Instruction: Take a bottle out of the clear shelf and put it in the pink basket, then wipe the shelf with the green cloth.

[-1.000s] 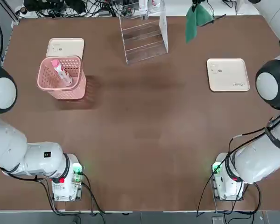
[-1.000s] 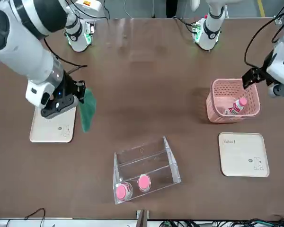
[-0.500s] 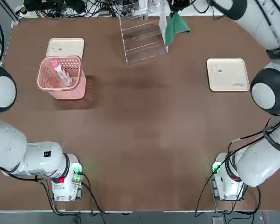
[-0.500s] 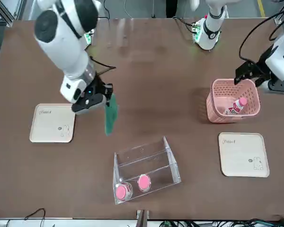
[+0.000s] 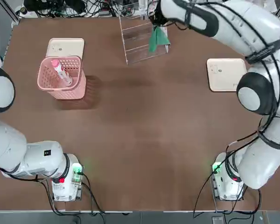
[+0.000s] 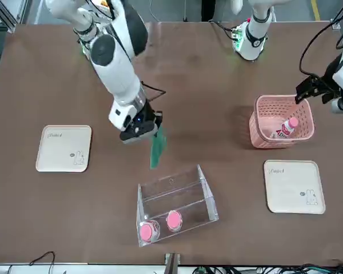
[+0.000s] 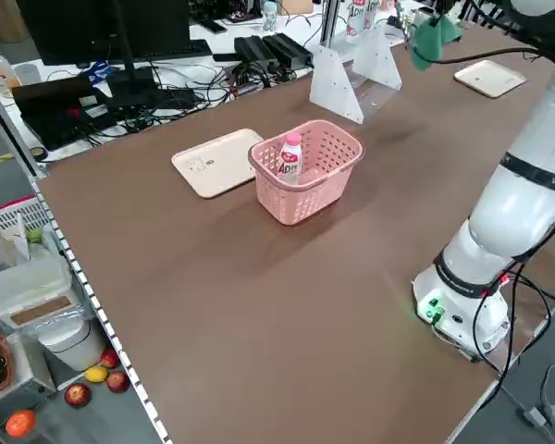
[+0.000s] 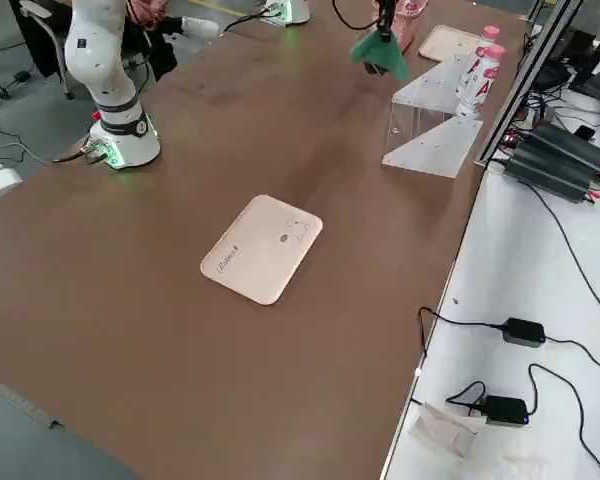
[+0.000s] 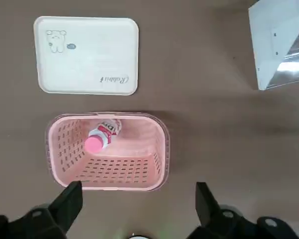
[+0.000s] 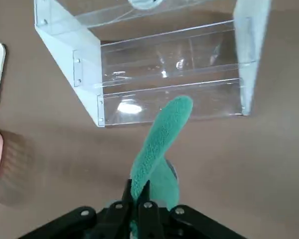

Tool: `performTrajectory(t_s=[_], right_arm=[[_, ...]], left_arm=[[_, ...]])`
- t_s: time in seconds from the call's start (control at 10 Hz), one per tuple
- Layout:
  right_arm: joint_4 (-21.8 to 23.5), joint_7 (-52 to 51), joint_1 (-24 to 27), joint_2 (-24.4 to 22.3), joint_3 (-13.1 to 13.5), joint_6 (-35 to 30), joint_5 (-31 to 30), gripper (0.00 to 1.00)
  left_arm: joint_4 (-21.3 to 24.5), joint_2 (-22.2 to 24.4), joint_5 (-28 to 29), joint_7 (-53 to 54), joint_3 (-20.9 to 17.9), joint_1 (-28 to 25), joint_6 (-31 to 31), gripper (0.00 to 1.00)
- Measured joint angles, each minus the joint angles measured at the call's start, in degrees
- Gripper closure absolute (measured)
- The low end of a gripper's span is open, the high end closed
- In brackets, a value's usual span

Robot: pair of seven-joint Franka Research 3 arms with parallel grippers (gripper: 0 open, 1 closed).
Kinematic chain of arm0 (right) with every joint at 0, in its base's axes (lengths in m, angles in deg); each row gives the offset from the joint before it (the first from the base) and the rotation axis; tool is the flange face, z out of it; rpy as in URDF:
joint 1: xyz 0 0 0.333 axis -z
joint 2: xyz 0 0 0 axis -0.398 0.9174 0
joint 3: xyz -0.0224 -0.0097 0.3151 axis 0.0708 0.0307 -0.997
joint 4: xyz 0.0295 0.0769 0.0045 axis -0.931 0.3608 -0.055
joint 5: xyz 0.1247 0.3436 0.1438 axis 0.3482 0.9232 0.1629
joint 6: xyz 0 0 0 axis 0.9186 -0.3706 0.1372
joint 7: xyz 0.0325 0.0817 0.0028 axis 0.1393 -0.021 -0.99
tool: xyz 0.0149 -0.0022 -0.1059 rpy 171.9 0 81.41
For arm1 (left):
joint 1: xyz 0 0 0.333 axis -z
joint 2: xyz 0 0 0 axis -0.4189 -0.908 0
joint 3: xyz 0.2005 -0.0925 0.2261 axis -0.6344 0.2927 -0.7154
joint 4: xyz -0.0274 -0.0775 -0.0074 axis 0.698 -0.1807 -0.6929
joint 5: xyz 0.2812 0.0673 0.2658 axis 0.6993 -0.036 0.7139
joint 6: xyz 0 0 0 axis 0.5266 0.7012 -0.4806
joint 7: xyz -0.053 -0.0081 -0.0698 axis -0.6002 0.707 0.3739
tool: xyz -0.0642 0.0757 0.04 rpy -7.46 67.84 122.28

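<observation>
bottle with a pink cap is lying tilted inside the pink basket, its cap leaning toward one wall, and its label is showing red lettering that i cannot make out in full. the basket is sitting near the tabletop's far left corner, just beside a cream tray that is reading "rabbit" or something close to it, with a little animal face and a small blue mark printed near one corner. the left gripper is hovering above the table near the basket, its fingers standing wide apart with nothing between them. the right gripper is pinching the green cloth, its fingers closed narrow on it, and is hanging in front of the clear shelf at the tabletop's far edge. two more pink-capped bottles are standing on the shelf, each showing a big red "a" on its side. another cream tray is lying near the tabletop's right edge, lettering and a small rabbit drawing showing on it.
</observation>
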Motion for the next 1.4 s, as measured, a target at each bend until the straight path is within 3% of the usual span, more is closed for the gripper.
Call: performTrajectory(t_s=[0.5,0.6,0.8,1.4], right_arm=[[-2.9,1.1,-1.8,7.5,0.1,11.8,0.0,0.95],[-4.7,1.2,-1.8,8.6,0.7,13.4,0.0,0.95],[-6.8,1.1,-1.7,9.5,2.5,16.6,-0.4,0.95],[-11.8,1.1,-1.4,16.3,4.0,22.2,-0.7,0.95]], left_arm=[[0.0,0.1,0.5,-0.2,-0.9,0.3,0.0,0.0],[0.0,0.1,0.5,-1.4,-3.9,3.9,0.3,0.0],[0.1,0.1,0.2,-1.8,-14.7,12.2,0.9,0.0],[0.2,0.1,-0.3,-1.6,-11.3,9.6,0.9,0.0]])
